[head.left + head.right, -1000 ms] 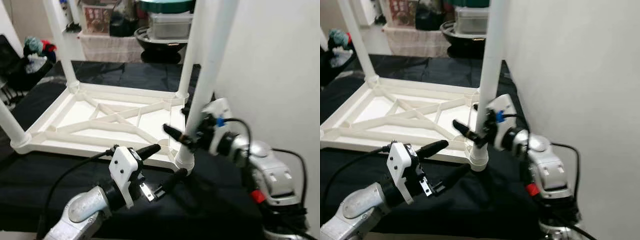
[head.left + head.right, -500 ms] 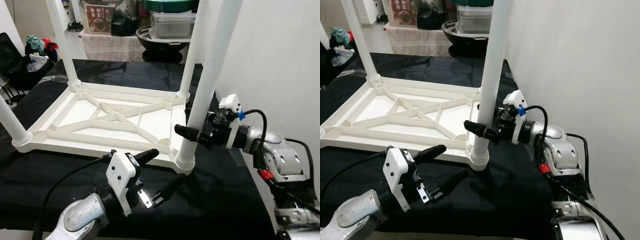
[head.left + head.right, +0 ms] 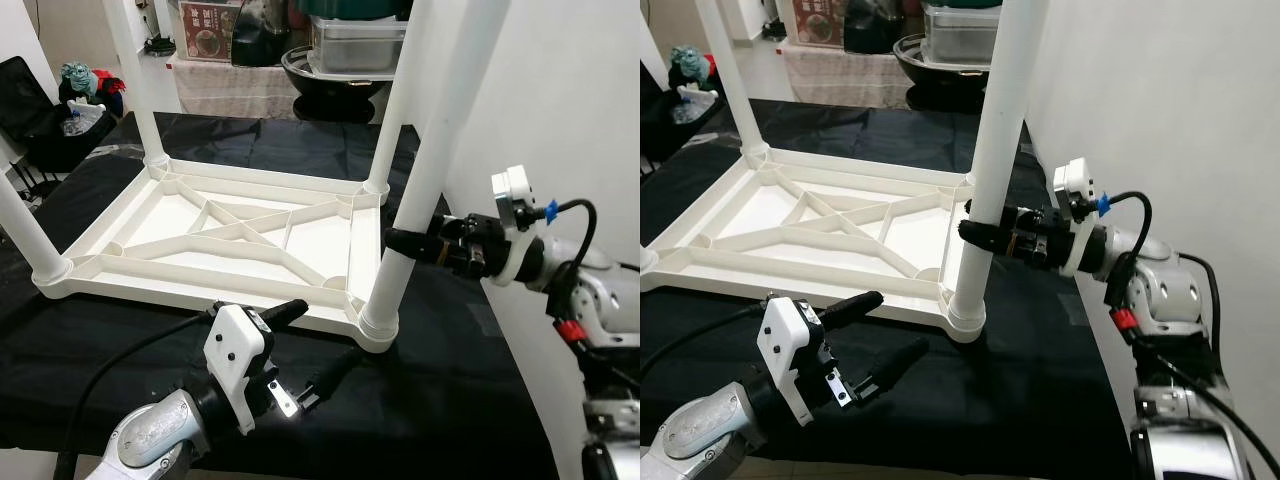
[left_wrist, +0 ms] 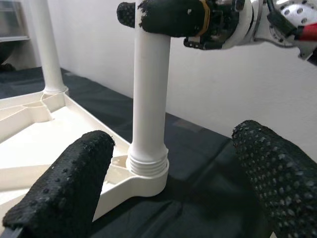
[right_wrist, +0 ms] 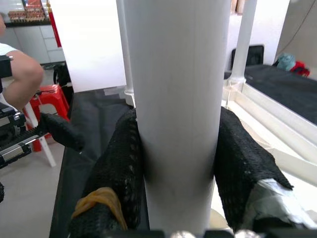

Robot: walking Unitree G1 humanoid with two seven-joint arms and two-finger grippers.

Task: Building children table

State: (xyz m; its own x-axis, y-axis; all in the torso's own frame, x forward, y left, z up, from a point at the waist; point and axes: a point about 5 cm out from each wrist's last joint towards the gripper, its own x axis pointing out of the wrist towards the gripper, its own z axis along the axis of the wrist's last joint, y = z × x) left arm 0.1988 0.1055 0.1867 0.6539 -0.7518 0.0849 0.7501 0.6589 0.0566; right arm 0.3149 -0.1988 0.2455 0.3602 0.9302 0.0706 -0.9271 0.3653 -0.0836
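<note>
While the right gripper (image 3: 985, 236) clamps the leg (image 3: 420, 190) at the tabletop's (image 3: 150, 245) near right corner, the left gripper (image 3: 318, 345) hovers open beside the socket (image 3: 379, 328) — an off-axis twist could cross-thread or lever the leg loose.

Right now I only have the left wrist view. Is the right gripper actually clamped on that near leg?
Observer: Yes. The right gripper has both fingers pressed against the white leg.
Operator: Left gripper?
Observer: The left gripper is open, low over the black cloth, short of the leg's socket.
Operator: Other legs?
Observer: Three more stand in the upturned tabletop, one per corner.
</note>
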